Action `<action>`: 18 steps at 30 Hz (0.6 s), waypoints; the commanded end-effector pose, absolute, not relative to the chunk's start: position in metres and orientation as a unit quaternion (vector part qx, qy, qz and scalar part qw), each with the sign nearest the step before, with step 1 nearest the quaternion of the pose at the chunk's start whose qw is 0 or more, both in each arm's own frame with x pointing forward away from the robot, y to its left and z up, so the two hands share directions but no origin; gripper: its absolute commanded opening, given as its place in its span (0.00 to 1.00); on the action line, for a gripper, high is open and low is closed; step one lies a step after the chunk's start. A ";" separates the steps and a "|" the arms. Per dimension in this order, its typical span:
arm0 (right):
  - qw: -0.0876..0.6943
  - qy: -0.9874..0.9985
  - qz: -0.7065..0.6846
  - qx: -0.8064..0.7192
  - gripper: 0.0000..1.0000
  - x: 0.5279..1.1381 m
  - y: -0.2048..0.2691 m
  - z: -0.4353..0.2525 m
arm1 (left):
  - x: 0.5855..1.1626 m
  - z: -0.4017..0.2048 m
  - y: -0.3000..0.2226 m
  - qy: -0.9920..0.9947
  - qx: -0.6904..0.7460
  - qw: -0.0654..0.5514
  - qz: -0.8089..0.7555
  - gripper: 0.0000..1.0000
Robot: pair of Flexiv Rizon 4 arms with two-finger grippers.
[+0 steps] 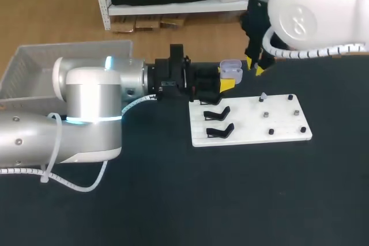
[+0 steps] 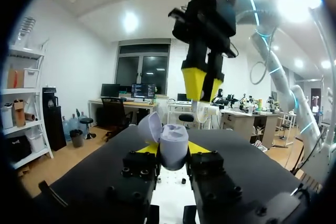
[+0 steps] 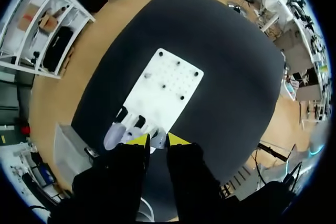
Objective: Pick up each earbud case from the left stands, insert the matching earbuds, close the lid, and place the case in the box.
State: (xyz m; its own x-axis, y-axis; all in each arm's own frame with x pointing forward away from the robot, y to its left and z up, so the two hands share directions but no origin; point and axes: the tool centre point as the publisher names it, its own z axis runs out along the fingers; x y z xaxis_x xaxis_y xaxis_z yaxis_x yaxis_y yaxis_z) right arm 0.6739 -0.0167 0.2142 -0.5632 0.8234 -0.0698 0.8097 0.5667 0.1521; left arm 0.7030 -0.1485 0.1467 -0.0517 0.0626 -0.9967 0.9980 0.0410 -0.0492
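Note:
My left gripper [image 1: 226, 80] is shut on a lavender earbud case [image 1: 232, 71] with its lid up, held above the far left corner of the white board [image 1: 277, 122]. The left wrist view shows the case [image 2: 174, 145] pinched between the yellow tips, lid [image 2: 149, 127] tilted back. My right gripper [image 1: 255, 67] hangs just right of and above the case. From the left wrist view its tips [image 2: 202, 95] point down and are shut on a small pale earbud [image 2: 195, 107]. A pale earbud [image 1: 262, 97] stands on a peg.
Three empty black stands [image 1: 218, 113] [image 1: 220, 131] sit on the board's left side, with several dark pegs on its right. A pale mesh box [image 1: 69, 47] stands at the table's far left, behind my left arm. The table is a black mat.

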 end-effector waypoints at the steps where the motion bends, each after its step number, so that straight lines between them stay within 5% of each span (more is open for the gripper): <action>1: 0.065 0.890 0.046 0.449 0.00 0.679 -0.002 0.226 | 0.702 0.145 -0.149 0.536 0.491 0.485 -0.486 0.00; 18: 0.055 0.929 0.044 0.364 0.00 0.690 0.031 0.224 | 0.702 0.145 -0.149 0.536 0.491 0.485 -0.486 0.00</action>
